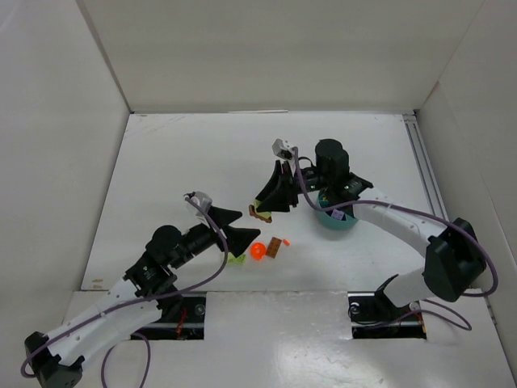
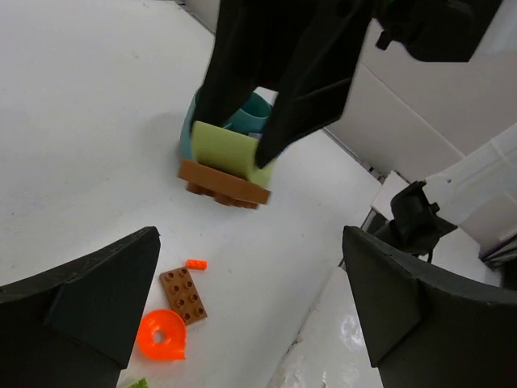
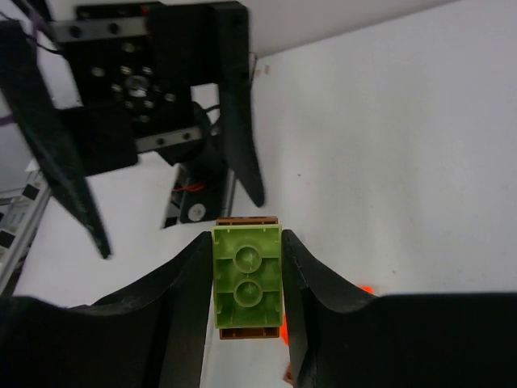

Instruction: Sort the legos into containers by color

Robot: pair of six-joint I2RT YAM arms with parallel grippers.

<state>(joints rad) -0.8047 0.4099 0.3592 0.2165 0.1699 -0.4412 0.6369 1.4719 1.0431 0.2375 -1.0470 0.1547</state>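
- The right gripper [image 1: 265, 205] is closed to the width of a lime green brick [image 3: 247, 279], with a finger pressed on each long side. A brown plate [image 2: 222, 182] is stuck to that brick and sticks out beyond both of its ends.
- The left gripper [image 1: 233, 229] is at about 8 o'clock from the right one in the top view. Its jaws are spread wide, hold nothing, and face the held pair.
- Judged step: two colours are joined, so they need parting before either can be sorted. The next move likely has the left fingers close on the brown plate alone and pull or twist while the right holds firm.
- The teal bowl [image 2: 252, 113] sits at about 3 o'clock from the right gripper, just behind the held pair in the left wrist view.
- At about 6 o'clock lie the loose pieces: a round orange piece [image 2: 161, 335], a brown brick [image 2: 182, 295], a small orange piece [image 2: 195, 263] and a lime brick [image 1: 237, 258].
- Hidden: the right arm [image 1: 388, 214] covers most of the bowl from above, so the compartments and most of their contents cannot be read.
- The held pair hangs well above the table [image 1: 186, 153].
- A light purple piece can be made out in the bowl, but no yellow pieces.
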